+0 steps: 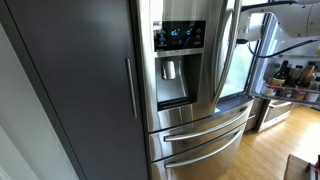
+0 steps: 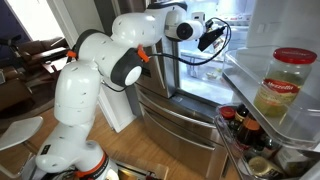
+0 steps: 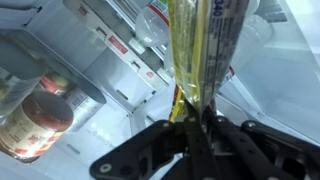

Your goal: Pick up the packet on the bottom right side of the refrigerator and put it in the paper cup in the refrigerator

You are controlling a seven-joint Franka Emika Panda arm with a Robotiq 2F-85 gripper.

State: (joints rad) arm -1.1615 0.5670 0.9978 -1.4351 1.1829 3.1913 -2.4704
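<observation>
Fridge [image 1: 185, 110]: steel, 1 door swung open; arm [image 2: 95, 75] reaches into the lit upper section.
Gripper [image 3: 200, 118]: 2 fingers clamped tight on the packet's near end; seen inside the fridge in an exterior view [image 2: 212, 38].
Packet [image 3: 200, 45]: yellow, long, partly see-through; sticks straight out past the fingertips, inside the fridge, clear of its shelves.
Why held so: the end pinch leaves most of the packet free, so the free end can likely enter the cup 1st.
Cup: can't make it out in any view.
Jar [image 3: 40, 122]: red lid, in the fridge, off to 1 side of the packet, well apart.
Stage: pick looks done; carry + drop left.
Next: find the cup, line the packet up over its mouth, then let go.
Risk: thin packet may swing or slip w/ so small a grip.
</observation>
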